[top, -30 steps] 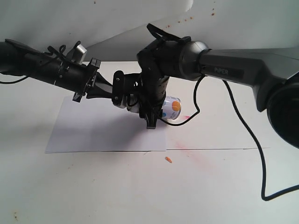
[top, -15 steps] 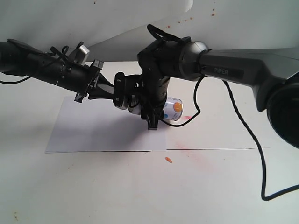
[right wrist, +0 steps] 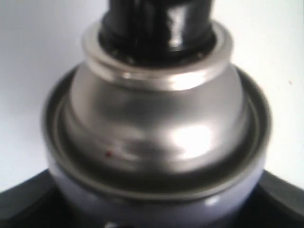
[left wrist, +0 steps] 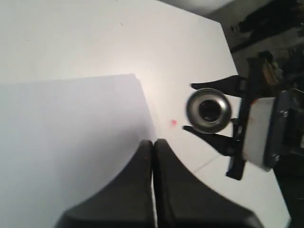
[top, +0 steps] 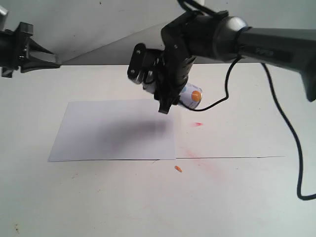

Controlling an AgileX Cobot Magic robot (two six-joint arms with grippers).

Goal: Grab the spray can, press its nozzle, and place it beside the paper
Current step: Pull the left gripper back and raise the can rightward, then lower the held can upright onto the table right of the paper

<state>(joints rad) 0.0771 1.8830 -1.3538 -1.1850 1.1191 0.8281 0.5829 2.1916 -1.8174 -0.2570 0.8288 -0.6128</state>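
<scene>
Right claw [top: 172, 97]: clamped round body of spray can [top: 191, 95], jaws part spread to its width. Held tilted, lifted clear of table [top: 237, 197]; silver shoulder and black nozzle [right wrist: 159, 19] facing wrist camera. Near far right corner of paper [top: 108, 131]. Left claw [left wrist: 153, 148]: closed, empty, far left.

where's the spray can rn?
Exterior view, centre-right: the spray can is gripped, tilted, in the right hand, held clear of the table just beside the paper's upper right corner.
</scene>
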